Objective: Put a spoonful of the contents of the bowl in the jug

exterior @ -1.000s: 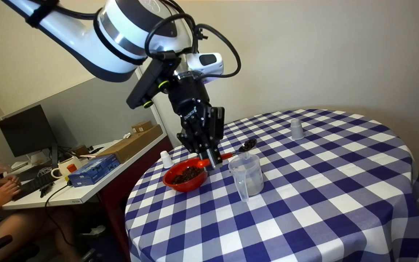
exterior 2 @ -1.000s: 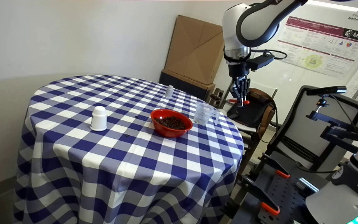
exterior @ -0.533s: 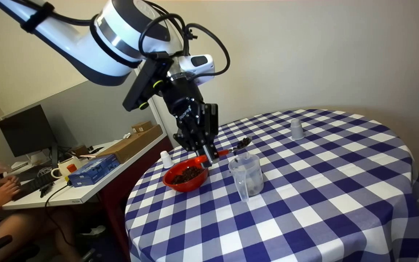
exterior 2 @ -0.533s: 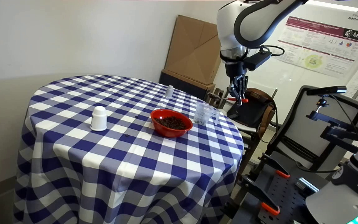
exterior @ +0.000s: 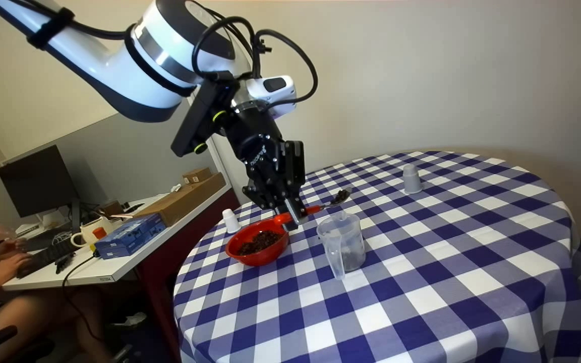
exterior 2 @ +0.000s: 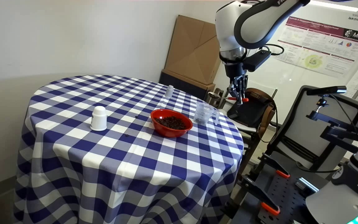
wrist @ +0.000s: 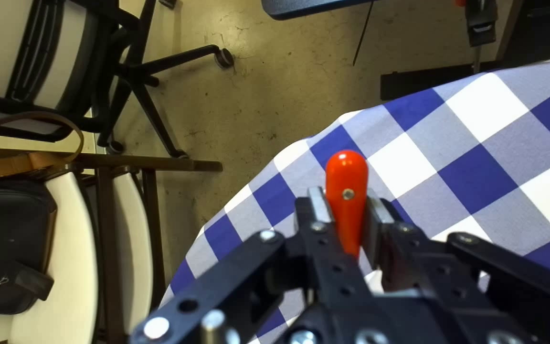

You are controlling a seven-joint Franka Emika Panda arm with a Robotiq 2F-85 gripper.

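Note:
My gripper (exterior: 295, 218) is shut on the red handle of a metal spoon (exterior: 311, 210); in the wrist view the gripper (wrist: 348, 210) pinches the handle (wrist: 346, 177) from both sides. The spoon's head, with some dark beans (exterior: 342, 195) on it, hangs just above the rim of the clear jug (exterior: 331, 237); it also shows above the jug (exterior 2: 202, 114) in an exterior view. The jug's bottom looks greyish dark, as if some beans lie inside. The red bowl (exterior: 263, 259) stands beside the jug, holding dark beans (exterior 2: 172, 122). The wrist view hides bowl, jug and spoon head.
White cup-like pieces (exterior: 411, 179) (exterior 2: 99, 119) stand upside down on the checked tablecloth (exterior: 421, 302). A few dark bits (exterior 2: 126, 135) lie on the cloth near the bowl. A chair with a bag (exterior 2: 247, 109) stands past the table edge.
The gripper and spoon have shifted a little toward the bowl's side and the spoon has tilted. Dark bits dropped from it half a second ago; the spoon carries less, and the jug's bottom looks darker.

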